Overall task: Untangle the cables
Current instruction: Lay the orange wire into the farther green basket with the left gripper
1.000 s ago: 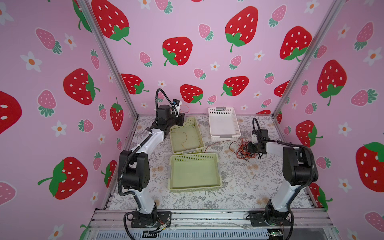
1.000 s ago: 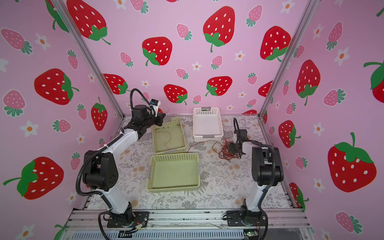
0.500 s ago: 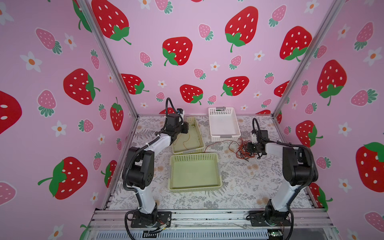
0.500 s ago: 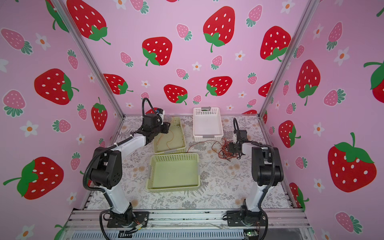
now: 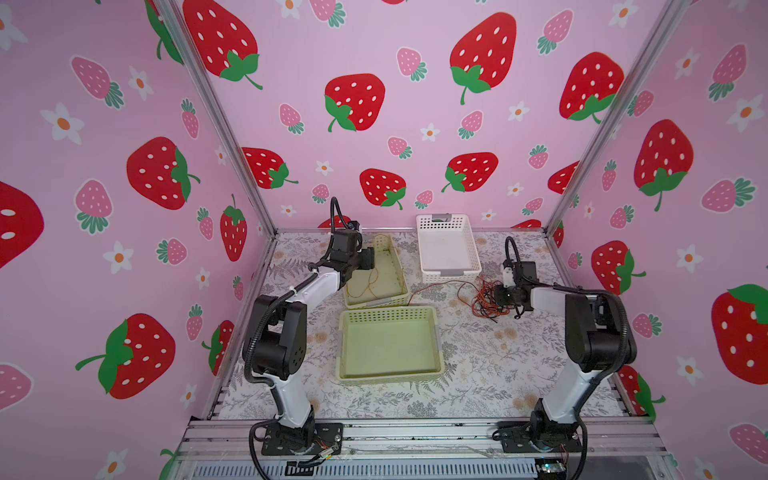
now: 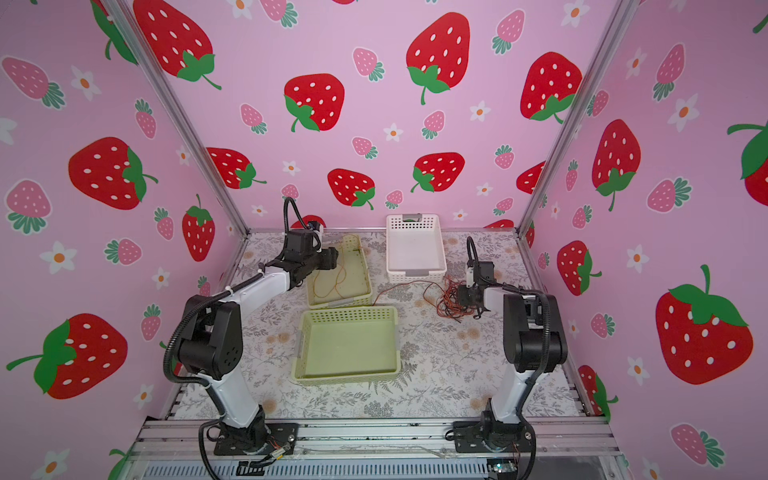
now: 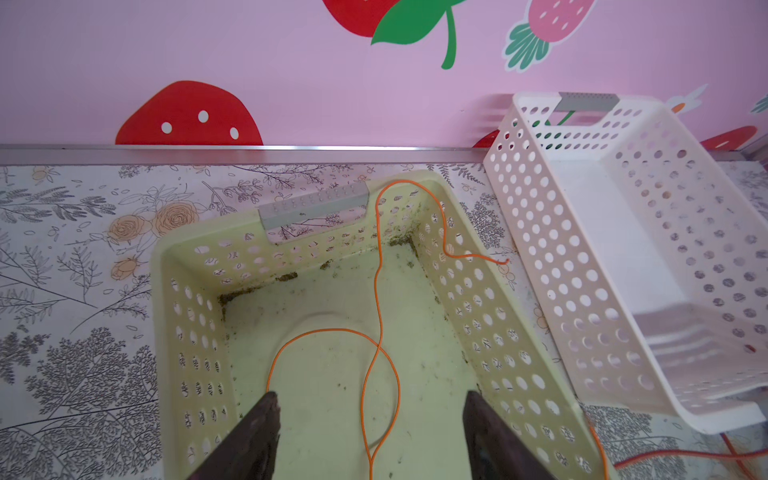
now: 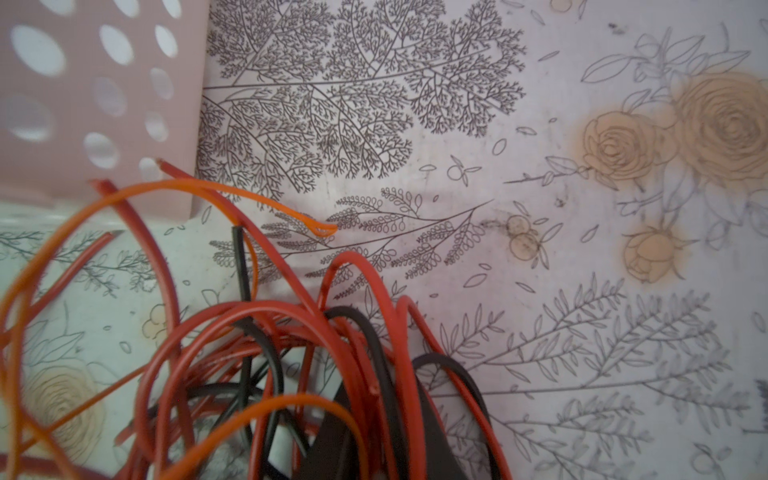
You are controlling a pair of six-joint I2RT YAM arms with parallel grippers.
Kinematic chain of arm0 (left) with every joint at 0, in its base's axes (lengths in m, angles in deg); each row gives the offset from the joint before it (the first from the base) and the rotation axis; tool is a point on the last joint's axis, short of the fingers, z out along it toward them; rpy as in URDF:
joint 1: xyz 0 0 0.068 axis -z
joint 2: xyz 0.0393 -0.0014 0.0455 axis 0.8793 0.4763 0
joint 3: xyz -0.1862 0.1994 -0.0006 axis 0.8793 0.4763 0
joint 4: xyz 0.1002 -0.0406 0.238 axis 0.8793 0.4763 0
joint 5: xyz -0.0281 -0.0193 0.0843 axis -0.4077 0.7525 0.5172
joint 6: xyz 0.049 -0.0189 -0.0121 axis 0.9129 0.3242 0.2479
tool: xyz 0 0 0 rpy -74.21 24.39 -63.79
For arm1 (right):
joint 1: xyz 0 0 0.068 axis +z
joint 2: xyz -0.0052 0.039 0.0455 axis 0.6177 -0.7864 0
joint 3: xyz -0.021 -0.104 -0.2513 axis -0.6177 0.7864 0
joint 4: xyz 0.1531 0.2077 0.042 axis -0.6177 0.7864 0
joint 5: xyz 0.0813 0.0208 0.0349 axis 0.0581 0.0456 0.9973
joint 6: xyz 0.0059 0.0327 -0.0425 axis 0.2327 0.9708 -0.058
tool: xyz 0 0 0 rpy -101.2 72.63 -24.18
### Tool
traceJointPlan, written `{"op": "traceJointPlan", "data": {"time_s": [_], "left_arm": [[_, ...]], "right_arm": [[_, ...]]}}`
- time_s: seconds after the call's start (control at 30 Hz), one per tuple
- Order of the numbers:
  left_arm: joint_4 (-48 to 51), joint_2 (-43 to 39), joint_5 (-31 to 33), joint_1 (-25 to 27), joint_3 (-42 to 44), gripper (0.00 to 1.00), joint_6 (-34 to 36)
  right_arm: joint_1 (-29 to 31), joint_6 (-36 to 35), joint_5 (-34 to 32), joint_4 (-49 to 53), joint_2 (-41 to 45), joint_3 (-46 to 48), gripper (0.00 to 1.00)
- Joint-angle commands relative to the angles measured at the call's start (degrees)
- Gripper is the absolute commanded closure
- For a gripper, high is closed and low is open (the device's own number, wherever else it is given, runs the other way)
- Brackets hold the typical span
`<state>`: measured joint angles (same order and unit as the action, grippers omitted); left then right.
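Left fingers (image 7: pixel 249 440) gape above the orange cable (image 7: pixel 376 291), right fingers (image 8: pixel 328 440) pinch the tangle (image 5: pixel 485 297); a careless pull there could cinch it tighter.

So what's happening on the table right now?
The left hand is open above the back green basket, where one orange cable lies loose. The right hand is down in the tangle of red, orange and black cables beside the white basket; whether it grips them is hidden. The front green basket is empty.
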<state>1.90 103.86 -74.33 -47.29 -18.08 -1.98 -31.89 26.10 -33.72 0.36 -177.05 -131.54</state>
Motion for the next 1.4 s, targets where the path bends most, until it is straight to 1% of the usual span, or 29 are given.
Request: {"op": "traceJointPlan", "data": {"time_s": [0.0, 0.1, 0.2, 0.3, 0.4, 0.47, 0.57, 0.73, 0.9, 1.07, 1.23, 1.37], "left_arm": [[0.66, -2.52, -7.60, 0.52, -0.29, 0.36, 3.28], [5.12, -0.34, -13.88, 2.16, -2.91, 0.40, 5.10], [7.36, 1.92, -17.90, 4.27, -4.77, 0.43, 5.25], [8.54, 3.59, -19.46, 6.02, -6.02, 0.46, 4.82], [8.79, 5.05, -21.70, 6.48, -6.41, 0.52, 3.50], [9.70, 5.93, -22.41, 6.57, -6.60, 0.55, 3.39], [10.75, 6.79, -23.39, 6.66, -6.37, 0.55, 3.14], [10.15, 8.69, -23.25, 6.66, -6.23, 0.57, 2.36], [10.93, 12.10, -22.26, 6.66, -8.99, 0.58, 1.38], [11.13, 14.76, -22.70, 6.66, -11.10, 0.58, 0.63], [10.78, 16.59, -19.91, 6.48, -11.99, 0.55, -0.84], [11.34, 18.30, -15.21, 5.76, -13.33, 0.54, -3.43]], "right_arm": [[0.59, 0.35, 1.47, 8.80, -3.07, 3.41, 0.79], [0.66, 0.35, 1.44, 8.89, -3.11, 3.24, 0.79], [0.59, 0.35, 1.40, 9.09, -3.07, 3.15, 0.79], [0.62, 0.35, 1.40, 9.33, -2.84, 3.15, 0.79], [0.60, 0.35, 1.40, 9.42, -2.50, 3.40, 0.79], [0.68, 0.35, 1.20, 9.44, -2.21, 3.58, 0.79], [0.68, 0.34, 1.13, 9.47, -2.20, 3.76, 0.79], [0.71, 0.35, 1.31, 9.27, -2.76, 3.60, 0.79], [0.85, 0.44, 1.35, 9.42, -3.07, 3.15, 0.79], [0.93, 0.57, 1.22, 9.54, -3.50, 2.80, 0.79], [1.02, 0.62, 1.05, 9.72, -3.77, 2.27, 0.79], [1.05, 0.64, 0.87, 9.94, -4.07, 1.79, 0.79]]}}
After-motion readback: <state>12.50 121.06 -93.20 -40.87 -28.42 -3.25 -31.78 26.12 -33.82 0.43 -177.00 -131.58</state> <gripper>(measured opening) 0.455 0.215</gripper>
